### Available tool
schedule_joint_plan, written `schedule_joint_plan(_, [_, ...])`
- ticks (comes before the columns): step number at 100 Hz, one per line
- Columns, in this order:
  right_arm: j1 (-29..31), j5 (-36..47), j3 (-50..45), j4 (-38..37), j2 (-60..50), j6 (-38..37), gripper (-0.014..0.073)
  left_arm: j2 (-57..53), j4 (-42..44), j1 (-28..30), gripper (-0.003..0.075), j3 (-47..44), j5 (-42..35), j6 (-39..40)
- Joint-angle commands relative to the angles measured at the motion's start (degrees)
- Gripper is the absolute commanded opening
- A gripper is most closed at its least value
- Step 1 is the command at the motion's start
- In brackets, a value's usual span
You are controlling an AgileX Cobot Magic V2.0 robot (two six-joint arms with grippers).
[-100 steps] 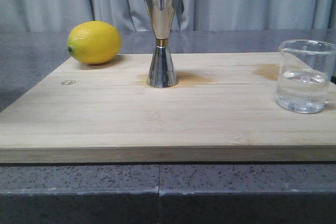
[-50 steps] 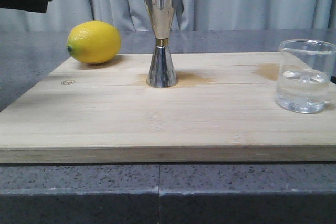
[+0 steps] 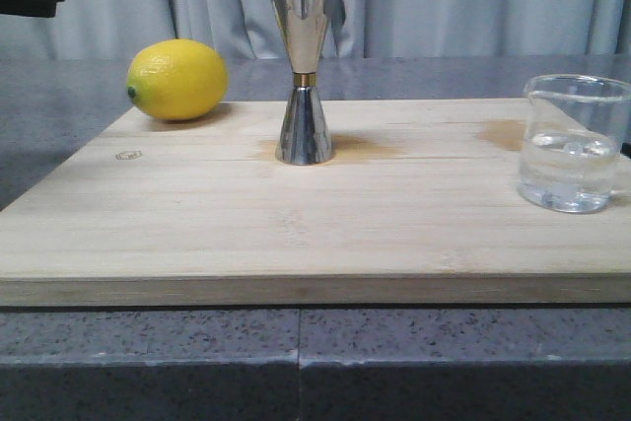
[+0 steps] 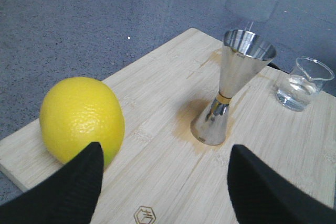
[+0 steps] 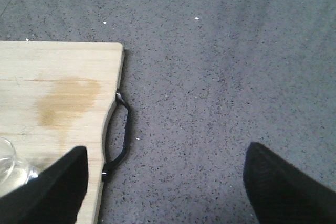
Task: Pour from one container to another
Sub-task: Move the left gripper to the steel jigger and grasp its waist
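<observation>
Beaker: the glass beaker (image 3: 576,143) stands upright at the right end of the wooden board (image 3: 296,234), part full of clear liquid, nothing touching it.
Jigger: the steel jigger (image 3: 303,66) stands upright mid-board towards the back, wide cup upward, well apart from the beaker; a sensible target to pour into.
Lemon: the lemon (image 3: 177,79) rests at the board's back left corner, clear of the pouring line.
Left hand: the left hand (image 4: 165,184) hovers above the lemon and jigger, fingers part open, holding nothing.
Right hand: the right hand (image 5: 165,182) hangs over the grey surface (image 5: 226,77) just beside the board's black handle (image 5: 118,132), fingers apart and empty, the beaker near one finger.
Stage: judged not yet begun; the beaker needs grasping first.
</observation>
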State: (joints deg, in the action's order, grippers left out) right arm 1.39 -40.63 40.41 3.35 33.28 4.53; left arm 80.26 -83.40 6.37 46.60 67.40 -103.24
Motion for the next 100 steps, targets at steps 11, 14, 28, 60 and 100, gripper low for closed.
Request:
schedule_joint_plan(11, [0.3,3.7,2.1,0.1,0.6,0.4,0.0551,0.4,-11.1,0.2,0.0459,-2.3,5.4,-6.9])
schedule_joint_plan(14, [0.3,3.7,2.1,0.1,0.6,0.4,0.0551,0.5,-12.2,0.0,0.0459,-2.9,5.4,-7.9])
schedule_joint_plan(28, [0.3,3.7,2.1,0.1,0.6,0.4,0.0551,0.8,-16.1,-1.8,0.0459,-6.6,5.4,-14.2])
schedule_joint_plan(60, [0.3,3.7,2.1,0.1,0.6,0.4,0.0551,3.9,-22.6,-11.6,0.0459,-10.9,5.4,-25.9])
schedule_joint_plan(100, [0.3,3.6,2.1,0.1,0.6,0.4,0.0551,11.2,-22.6,-20.2,0.0459,-5.0,5.4,-29.0])
